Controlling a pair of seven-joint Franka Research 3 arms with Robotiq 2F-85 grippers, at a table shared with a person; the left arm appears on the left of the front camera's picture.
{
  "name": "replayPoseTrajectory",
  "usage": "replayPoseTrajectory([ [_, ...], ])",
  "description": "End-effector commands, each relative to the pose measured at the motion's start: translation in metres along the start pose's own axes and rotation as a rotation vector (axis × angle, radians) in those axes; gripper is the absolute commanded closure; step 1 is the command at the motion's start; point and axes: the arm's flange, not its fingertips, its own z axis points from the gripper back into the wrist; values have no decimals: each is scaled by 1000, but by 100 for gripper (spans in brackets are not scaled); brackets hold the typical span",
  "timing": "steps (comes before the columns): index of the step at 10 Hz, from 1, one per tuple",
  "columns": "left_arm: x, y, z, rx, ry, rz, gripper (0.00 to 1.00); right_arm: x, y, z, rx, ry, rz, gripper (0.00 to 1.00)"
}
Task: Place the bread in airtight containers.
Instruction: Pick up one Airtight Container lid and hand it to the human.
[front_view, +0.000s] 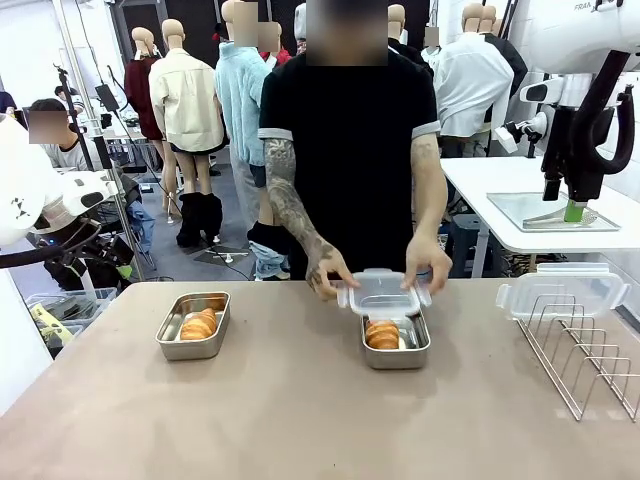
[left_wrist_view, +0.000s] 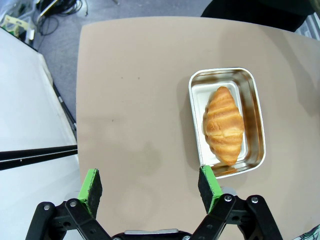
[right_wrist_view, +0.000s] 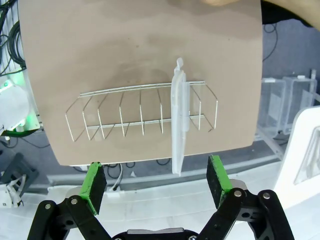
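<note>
Two steel tins stand on the tan table, one croissant in each. The left tin (front_view: 166, 336) holds a croissant (front_view: 198, 325) and has no lid. In the left wrist view my open left gripper (left_wrist_view: 150, 186) hovers high above the table beside that tin (left_wrist_view: 257, 115) and its croissant (left_wrist_view: 223, 125). The right tin (front_view: 424, 348) holds the other croissant (front_view: 382, 333). The person's two hands (front_view: 330, 272) hold a clear lid (front_view: 380, 295) over its far half. My right gripper (right_wrist_view: 156, 182) is open and empty, raised at the far right (front_view: 572, 210).
A wire rack (front_view: 590, 350) stands at the table's right edge with a second clear lid (front_view: 560, 290) upright in it. Below my right gripper the wrist view shows that rack (right_wrist_view: 120, 117) and lid (right_wrist_view: 179, 120). A white side table (front_view: 480, 185) is behind.
</note>
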Motion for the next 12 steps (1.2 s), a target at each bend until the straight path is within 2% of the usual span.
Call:
replayPoseTrajectory([
  [1, 1, 1, -1, -2, -12, 18, 0, 0, -1, 0, -1, 4, 1, 0],
  [12, 1, 1, -1, -2, -12, 18, 0, 0, -1, 0, -1, 4, 1, 0],
])
